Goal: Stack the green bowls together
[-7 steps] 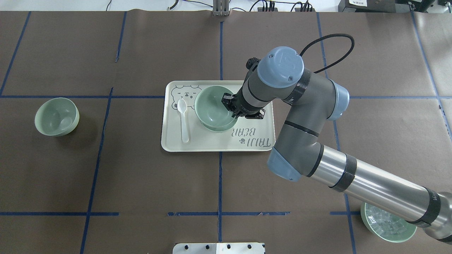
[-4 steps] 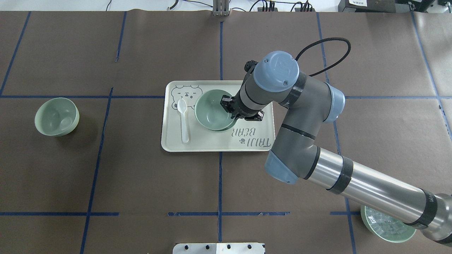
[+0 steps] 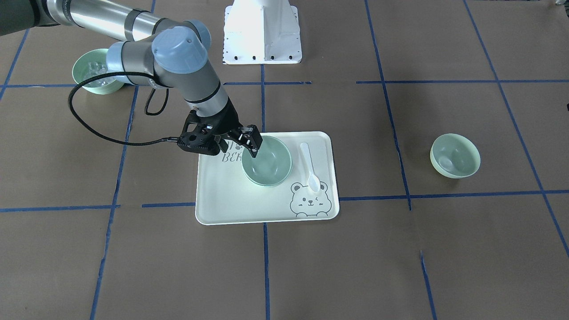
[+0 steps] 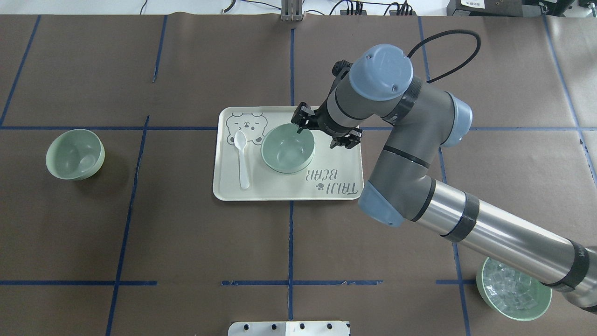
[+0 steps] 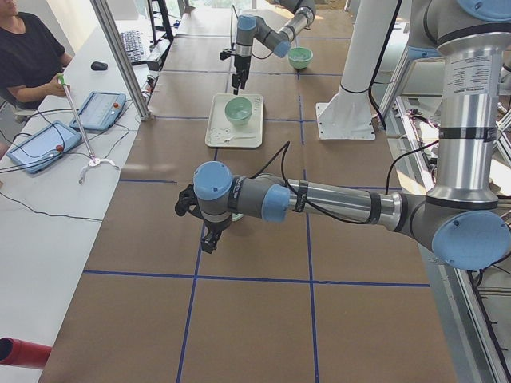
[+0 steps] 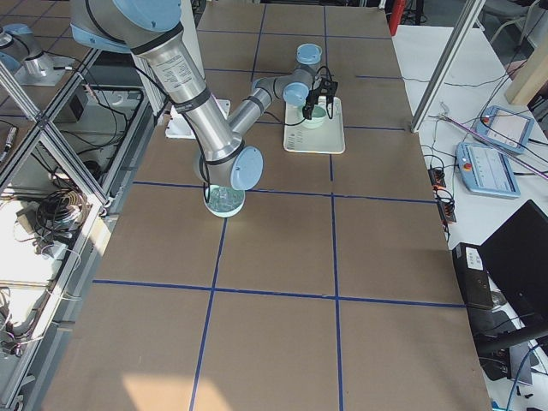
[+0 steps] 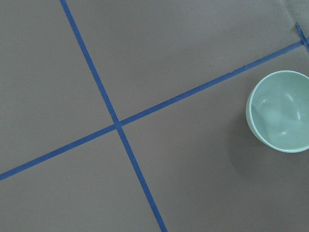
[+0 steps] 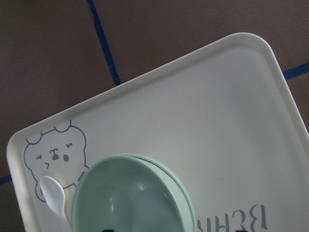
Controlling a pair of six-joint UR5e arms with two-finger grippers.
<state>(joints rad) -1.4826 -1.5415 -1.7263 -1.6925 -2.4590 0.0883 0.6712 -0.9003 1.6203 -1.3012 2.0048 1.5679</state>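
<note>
Two green bowls (image 4: 288, 151) sit nested one in the other on the bear-print tray (image 4: 228, 186), also seen in the front view (image 3: 266, 166) and right wrist view (image 8: 130, 198). A third green bowl (image 4: 74, 154) stands alone on the table at the far left; the left wrist view shows it (image 7: 282, 111). My right gripper (image 4: 324, 128) is open and empty, just above and behind the nested bowls' right rim. My left gripper (image 5: 206, 239) shows only in the left side view; I cannot tell if it is open or shut.
A white spoon (image 4: 241, 158) lies on the tray left of the nested bowls. A green bowl of clear cubes (image 4: 513, 289) stands at the near right under my right arm. Blue tape lines cross the brown table.
My right gripper lowered the upper bowl into the bowl on the tray, opened, and drew back and up from the rim. The lone bowl has not moved.
</note>
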